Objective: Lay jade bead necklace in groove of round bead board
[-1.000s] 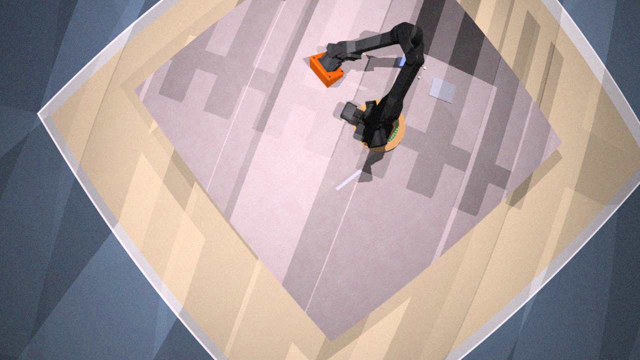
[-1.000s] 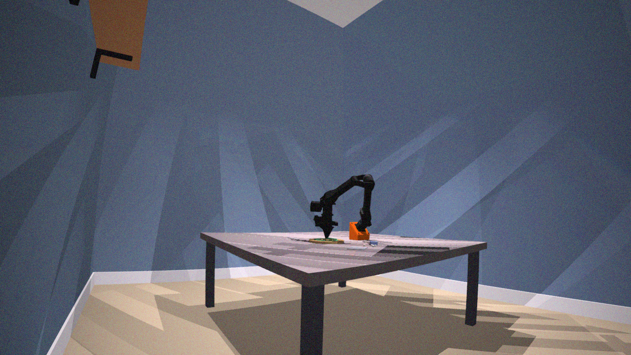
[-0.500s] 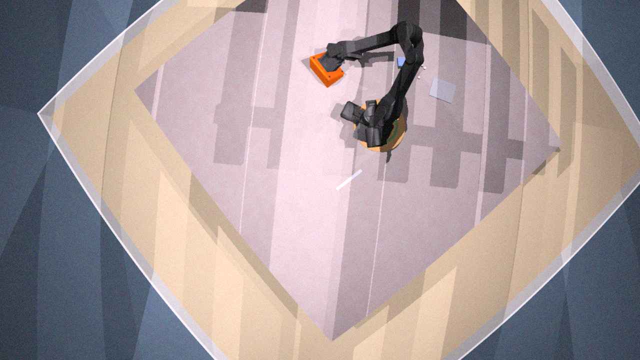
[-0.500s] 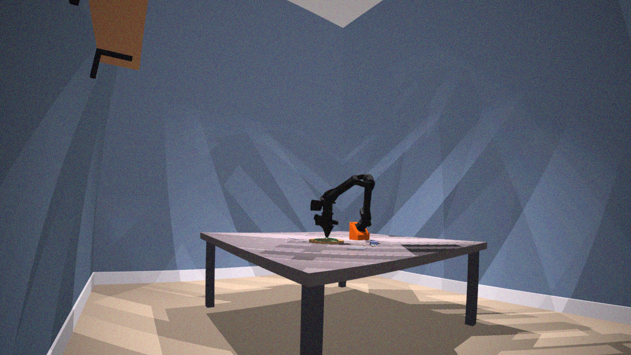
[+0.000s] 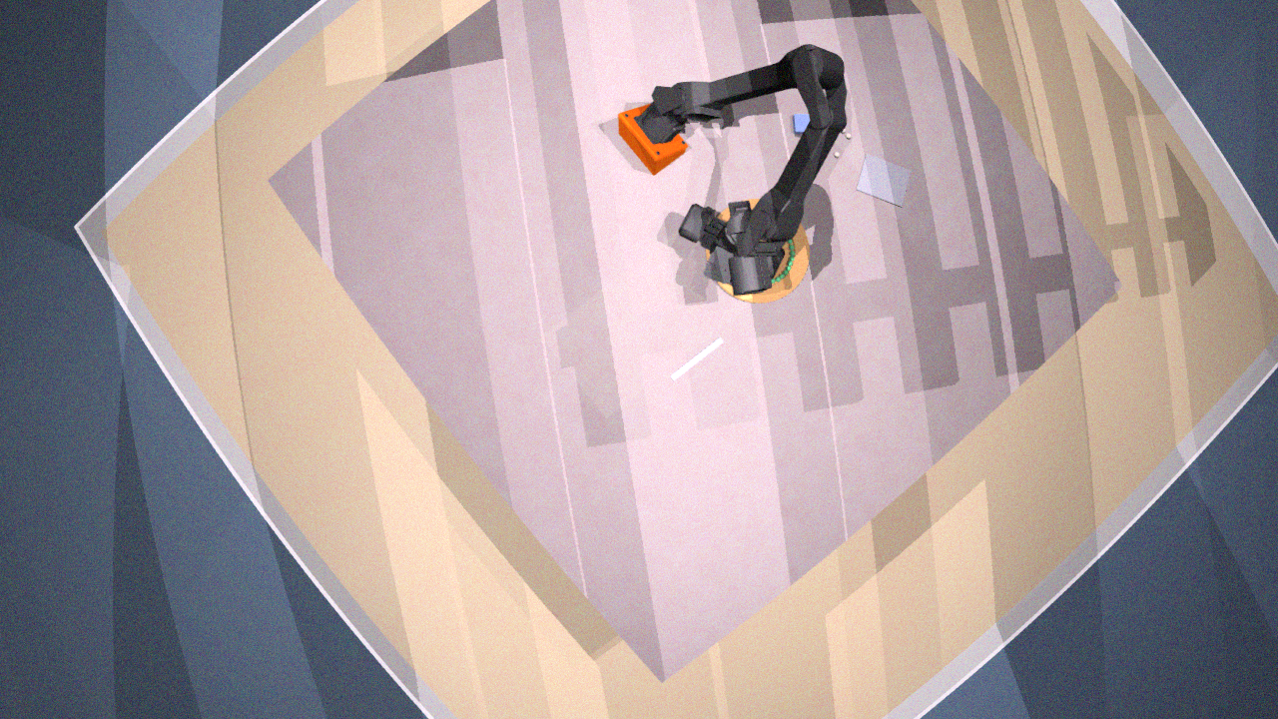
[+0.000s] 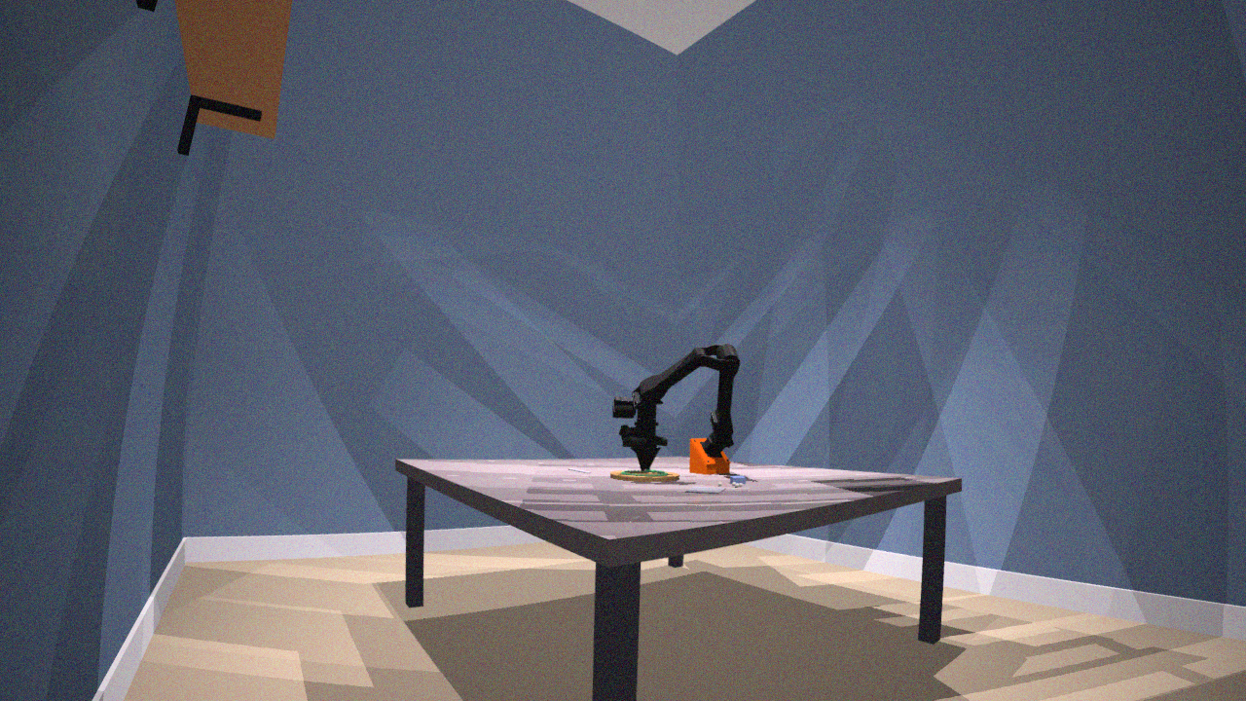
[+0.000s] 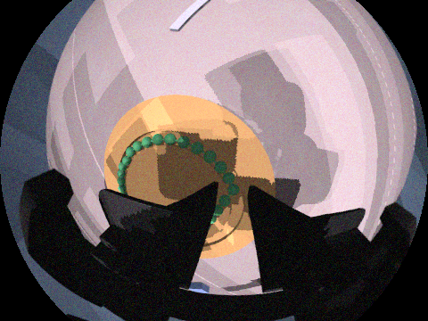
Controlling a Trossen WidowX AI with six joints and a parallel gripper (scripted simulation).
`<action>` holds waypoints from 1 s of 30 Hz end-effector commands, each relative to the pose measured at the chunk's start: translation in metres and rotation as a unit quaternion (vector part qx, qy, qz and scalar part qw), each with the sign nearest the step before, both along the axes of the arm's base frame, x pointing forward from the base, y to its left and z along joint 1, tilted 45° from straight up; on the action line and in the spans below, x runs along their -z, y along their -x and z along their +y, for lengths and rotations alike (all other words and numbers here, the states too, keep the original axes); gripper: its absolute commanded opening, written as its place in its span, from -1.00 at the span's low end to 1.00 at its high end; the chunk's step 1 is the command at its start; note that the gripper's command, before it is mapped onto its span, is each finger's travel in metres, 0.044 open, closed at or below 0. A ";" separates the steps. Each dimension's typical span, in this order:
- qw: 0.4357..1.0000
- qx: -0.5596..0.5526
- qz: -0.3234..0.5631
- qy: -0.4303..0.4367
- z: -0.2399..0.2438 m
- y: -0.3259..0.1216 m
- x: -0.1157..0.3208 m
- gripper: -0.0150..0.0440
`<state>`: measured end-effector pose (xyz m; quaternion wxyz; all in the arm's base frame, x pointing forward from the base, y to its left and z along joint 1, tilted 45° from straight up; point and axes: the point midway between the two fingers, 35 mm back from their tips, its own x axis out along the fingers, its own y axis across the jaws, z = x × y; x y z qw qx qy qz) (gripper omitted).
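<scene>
The round wooden bead board point(image 5: 802, 271) point(image 6: 619, 476) point(image 7: 196, 107) lies on the table under the arm. The jade bead necklace point(image 5: 791, 259) point(image 7: 170, 138) curves over it as a green string of beads. In the wrist view its left and upper beads follow the groove closely. At the lower right the beads run inside the groove line, and a stretch of groove there shows bare. My gripper point(image 6: 644, 469) point(image 7: 234, 189) points down just over the board, part open, with beads below and between its fingertips but not pinched. The fingers hide the necklace's lower part.
The orange arm base point(image 5: 656, 157) point(image 6: 707, 461) stands behind the board. A blue block point(image 5: 801, 124) point(image 6: 738, 479) point(image 7: 199, 287), small pale balls point(image 5: 837, 154) and a pale square sheet point(image 5: 883, 180) point(image 6: 705, 490) lie to one side. A white strip point(image 5: 697, 359) point(image 7: 189, 15) lies beyond the board.
</scene>
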<state>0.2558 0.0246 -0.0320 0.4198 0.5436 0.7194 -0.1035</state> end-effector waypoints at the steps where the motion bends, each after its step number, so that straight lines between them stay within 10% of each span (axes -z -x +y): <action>1: 1.000 0.000 -0.001 0.000 0.000 0.000 0.000 0.22; 10: 1.000 0.002 0.004 -0.001 -0.001 0.001 -0.002 1.00; 30: 1.000 0.011 0.012 0.000 -0.003 0.000 -0.011 0.82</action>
